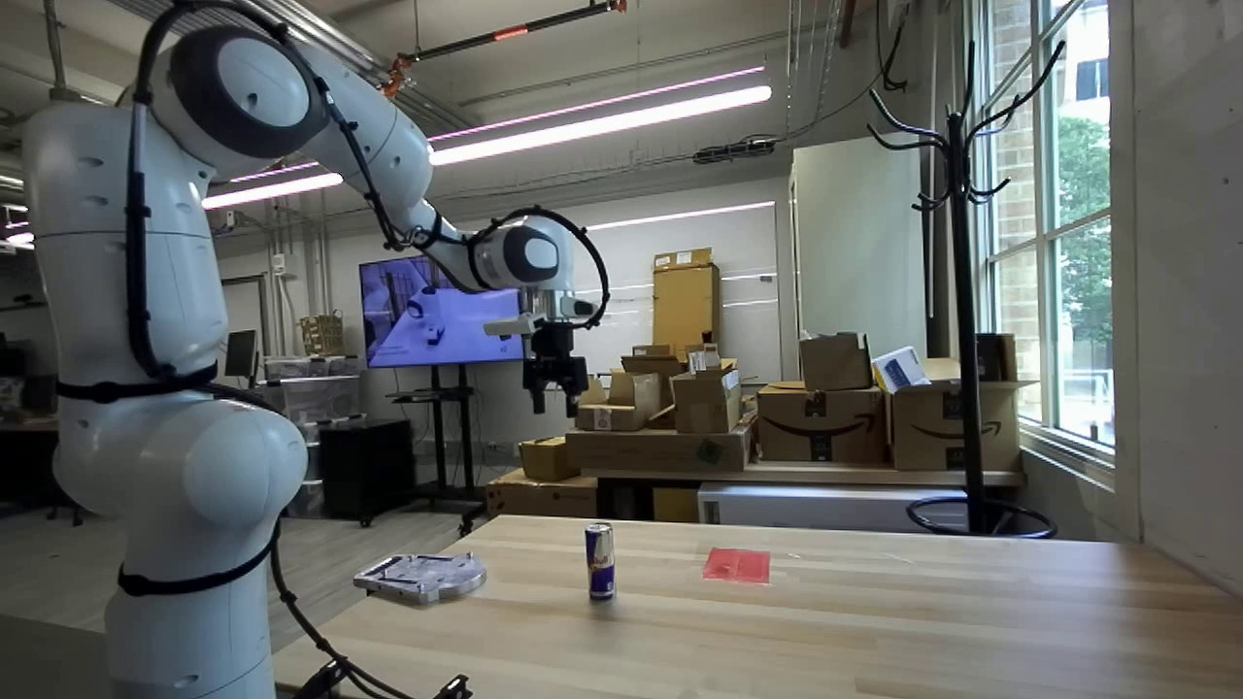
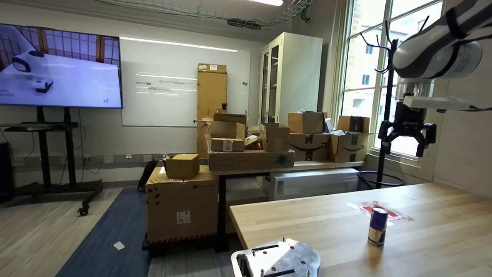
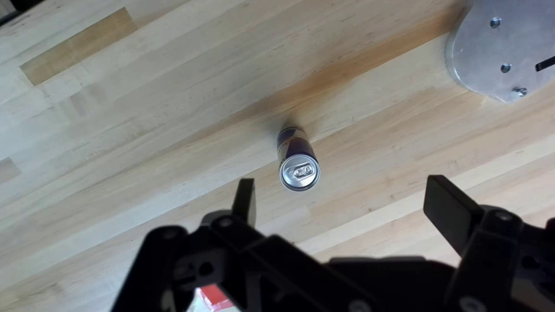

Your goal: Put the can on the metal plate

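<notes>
Between the spread jaws of the gripper (image 3: 340, 196) there is nothing; on the table (image 1: 874, 631) below, the can (image 3: 299, 162) stands upright, apart from the metal plate (image 2: 284, 257). Probably this is the approach before grasping; next move needs centring, then descent.

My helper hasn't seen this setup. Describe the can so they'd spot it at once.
Find the pale wooden table. On it, in an exterior view, the can stands between the metal plate and a flat red patch. It is slim, upright, blue and silver, with a pull tab on top, which sets it apart from those low, flat neighbours.
</notes>
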`<state>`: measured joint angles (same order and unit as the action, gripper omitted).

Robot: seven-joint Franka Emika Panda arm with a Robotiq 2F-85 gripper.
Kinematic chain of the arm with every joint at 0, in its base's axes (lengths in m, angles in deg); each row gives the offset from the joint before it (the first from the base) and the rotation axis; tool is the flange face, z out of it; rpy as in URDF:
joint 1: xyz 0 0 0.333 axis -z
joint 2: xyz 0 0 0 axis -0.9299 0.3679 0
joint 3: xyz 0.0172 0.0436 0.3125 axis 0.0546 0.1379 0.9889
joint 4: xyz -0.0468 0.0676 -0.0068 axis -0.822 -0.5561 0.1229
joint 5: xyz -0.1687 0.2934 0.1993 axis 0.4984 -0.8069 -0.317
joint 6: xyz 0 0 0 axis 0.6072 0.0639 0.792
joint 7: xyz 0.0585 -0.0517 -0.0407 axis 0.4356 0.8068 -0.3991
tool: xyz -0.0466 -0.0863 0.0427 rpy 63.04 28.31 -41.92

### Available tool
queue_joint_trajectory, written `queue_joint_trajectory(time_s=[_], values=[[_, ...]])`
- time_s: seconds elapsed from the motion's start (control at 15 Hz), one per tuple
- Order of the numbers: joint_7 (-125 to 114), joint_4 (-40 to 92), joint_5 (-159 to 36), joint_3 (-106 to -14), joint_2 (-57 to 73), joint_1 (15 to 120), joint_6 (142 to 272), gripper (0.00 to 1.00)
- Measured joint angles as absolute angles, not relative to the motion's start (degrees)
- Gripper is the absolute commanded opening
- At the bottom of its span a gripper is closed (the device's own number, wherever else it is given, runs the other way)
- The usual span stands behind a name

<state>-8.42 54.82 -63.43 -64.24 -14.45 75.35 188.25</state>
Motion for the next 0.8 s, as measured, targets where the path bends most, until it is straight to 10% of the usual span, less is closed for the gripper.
queue_joint_trajectory(time_s=[0.8], values=[[-8.40,54.80,-67.86,-66.84,-1.02,76.65,201.91,1.00]])
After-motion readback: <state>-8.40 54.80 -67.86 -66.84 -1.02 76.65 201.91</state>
